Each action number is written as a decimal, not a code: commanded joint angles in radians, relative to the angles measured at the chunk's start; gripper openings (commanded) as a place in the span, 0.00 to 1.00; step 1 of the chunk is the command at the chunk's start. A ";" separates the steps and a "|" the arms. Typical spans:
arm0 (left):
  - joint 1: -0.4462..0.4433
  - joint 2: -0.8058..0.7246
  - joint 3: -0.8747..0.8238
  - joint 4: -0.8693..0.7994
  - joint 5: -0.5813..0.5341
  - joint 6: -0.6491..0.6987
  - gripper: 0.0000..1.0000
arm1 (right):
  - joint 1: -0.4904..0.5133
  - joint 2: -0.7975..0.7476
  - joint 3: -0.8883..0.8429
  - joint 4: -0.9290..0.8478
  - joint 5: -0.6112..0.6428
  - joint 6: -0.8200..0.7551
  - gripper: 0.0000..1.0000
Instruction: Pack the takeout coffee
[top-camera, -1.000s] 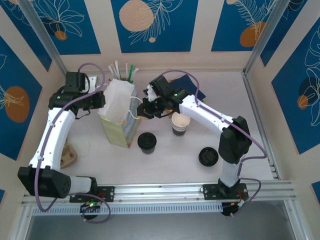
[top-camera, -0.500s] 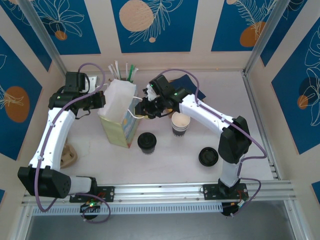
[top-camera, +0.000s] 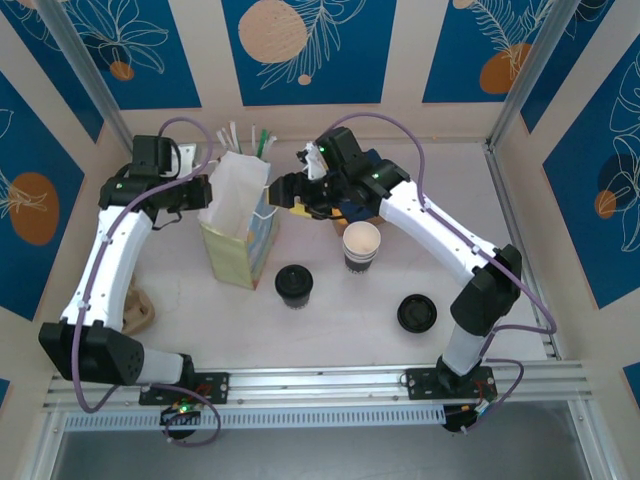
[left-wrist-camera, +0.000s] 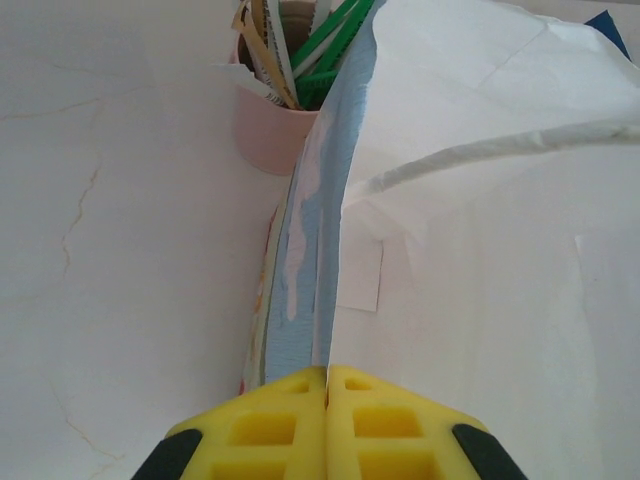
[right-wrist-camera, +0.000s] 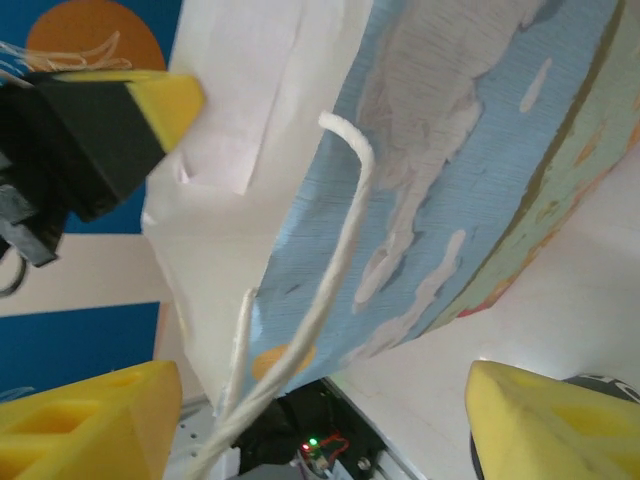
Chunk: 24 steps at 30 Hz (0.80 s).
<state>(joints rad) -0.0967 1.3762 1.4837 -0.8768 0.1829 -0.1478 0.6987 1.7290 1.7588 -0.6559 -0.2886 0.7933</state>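
Observation:
The takeout coffee (top-camera: 294, 283), a small cup under a round black lid, stands on the table just right of the paper bag (top-camera: 237, 228). My left gripper (top-camera: 205, 196) is shut on the bag's left rim; in the left wrist view its yellow fingers (left-wrist-camera: 300, 400) pinch the edge of the bag (left-wrist-camera: 470, 250). My right gripper (top-camera: 287, 191) hovers open at the bag's right rim. In the right wrist view it (right-wrist-camera: 320, 420) stands wide apart, with the bag's white cord handle (right-wrist-camera: 345, 240) hanging loose between the fingers against the blue side (right-wrist-camera: 470, 170).
A lidless striped paper cup (top-camera: 361, 246) stands right of the coffee. A loose black lid (top-camera: 416, 313) lies nearer the front right. A pink cup of straws and stirrers (top-camera: 246, 142) sits behind the bag. A cardboard piece (top-camera: 136, 310) lies at the left wall.
My right gripper has opened, let go of the bag's handle and risen a little. The left gripper keeps its hold on the rim.

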 joint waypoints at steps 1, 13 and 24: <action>-0.009 0.024 0.038 0.015 0.042 0.034 0.00 | -0.002 -0.029 0.034 -0.030 0.003 -0.018 0.78; -0.007 0.025 0.093 -0.011 0.028 0.033 0.29 | -0.007 -0.073 0.086 -0.034 0.023 -0.046 0.94; -0.007 -0.076 0.140 -0.087 -0.064 -0.034 1.00 | -0.018 -0.124 0.058 -0.041 0.051 -0.078 0.99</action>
<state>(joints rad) -0.0967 1.3540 1.5906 -0.9230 0.1619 -0.1589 0.6888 1.6436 1.8072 -0.6762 -0.2512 0.7441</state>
